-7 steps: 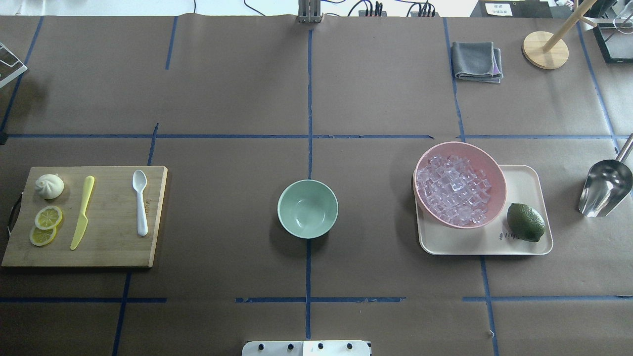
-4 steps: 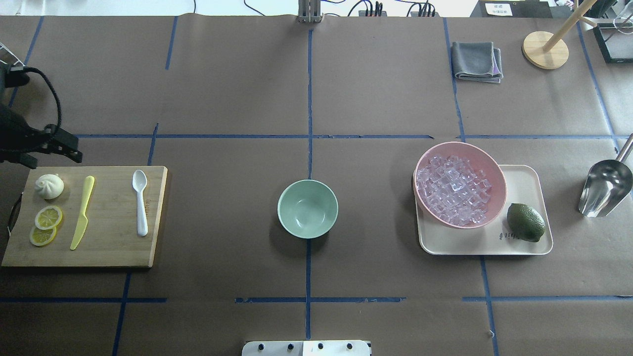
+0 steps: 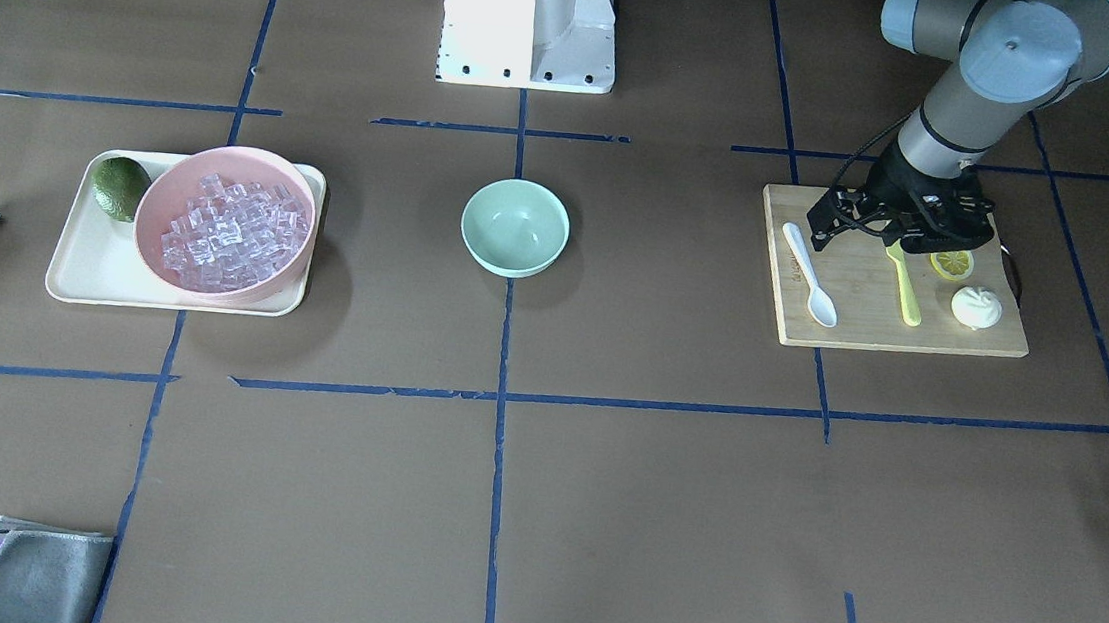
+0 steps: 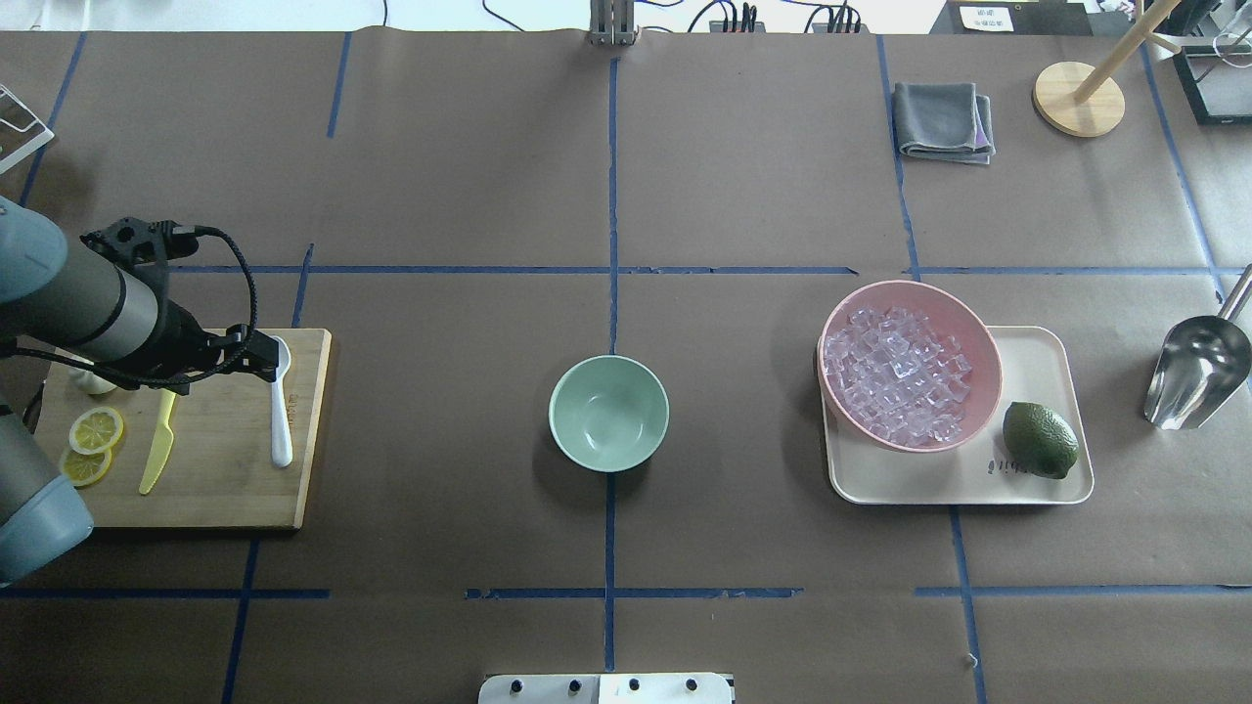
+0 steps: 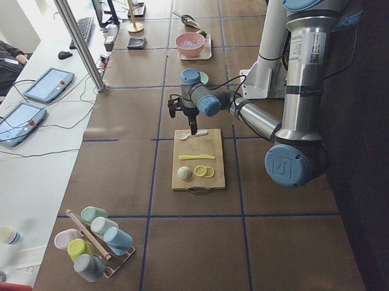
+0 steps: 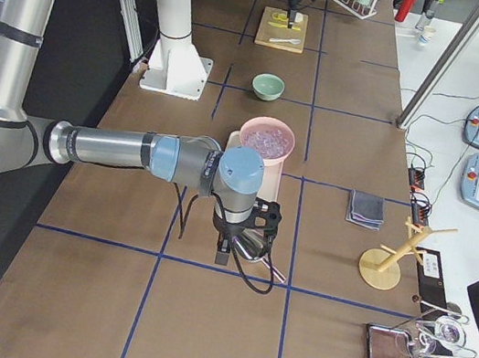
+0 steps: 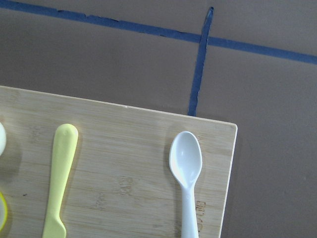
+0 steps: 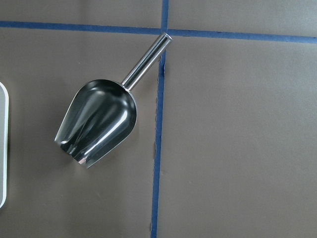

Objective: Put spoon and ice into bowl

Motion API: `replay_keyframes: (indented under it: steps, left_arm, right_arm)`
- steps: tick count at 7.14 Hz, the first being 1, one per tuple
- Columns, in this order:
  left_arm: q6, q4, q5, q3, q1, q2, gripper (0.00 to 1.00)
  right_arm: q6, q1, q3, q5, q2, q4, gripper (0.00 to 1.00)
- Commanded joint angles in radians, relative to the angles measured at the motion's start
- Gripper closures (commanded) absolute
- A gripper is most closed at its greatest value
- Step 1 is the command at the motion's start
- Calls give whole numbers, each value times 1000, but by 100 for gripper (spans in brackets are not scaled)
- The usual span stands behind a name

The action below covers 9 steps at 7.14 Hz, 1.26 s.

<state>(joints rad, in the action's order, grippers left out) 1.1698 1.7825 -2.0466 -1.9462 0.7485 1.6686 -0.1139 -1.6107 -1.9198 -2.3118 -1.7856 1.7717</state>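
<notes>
The brown-papered worktop (image 4: 440, 176), crossed with blue tape, takes up most of what I see. The left arm (image 4: 88, 313) reaches in over the worktop's left end. Its left gripper (image 4: 264, 362) hangs above the bowl end of the spoon (image 4: 282, 420). From here I cannot tell whether its fingers are spread or together. It looks clear of the spoon, though the angle is poor. The right arm (image 6: 115, 150) reaches over the right end, with the right gripper (image 6: 227, 251) well above the metal scoop (image 4: 1198, 372). I cannot tell how its fingers stand either.

A bamboo cutting board (image 4: 225, 479) lies at the left end. Toward the right end sits a cream tray (image 4: 1037, 362) carrying a pink bowl (image 4: 954, 311) and a lime (image 4: 1040, 440). The mint-green bowl (image 4: 608, 413) stands upright in the middle of the worktop, well apart from both. The scoop lies on the paper by the right edge, mouth toward the robot's side. A folded grey cloth (image 4: 941, 119) rests near the far edge, toward the right corner.

The white spoon lies flat along the board's inner edge. A yellow-green knife (image 4: 161, 440) lies beside it, then two lemon slices (image 4: 95, 430) and a small bun (image 3: 975, 307). The ice (image 4: 895, 381) is heaped in the pink bowl.
</notes>
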Motion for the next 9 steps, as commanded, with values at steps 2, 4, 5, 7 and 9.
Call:
replay_keyframes:
  steps: [2,4,5,7,9]
  left_arm:
    - [5,3,13,75,-54,46,0]
    - [4,5,11,96,-54,53,0]
    - [4,8,11,111,-54,57,7]
    - [-1,8,9,154,-55,88,12]
    - [-4,8,9,161,-60,88,21]
  right_arm:
    - [-1,0,2,0,0,0,0]
    - [-1,0,4,0,-3,2,0]
    - [-1,0,4,0,-3,0,0]
    - [-3,0,4,0,-3,0,0]
    - [-3,0,4,0,-5,0,0]
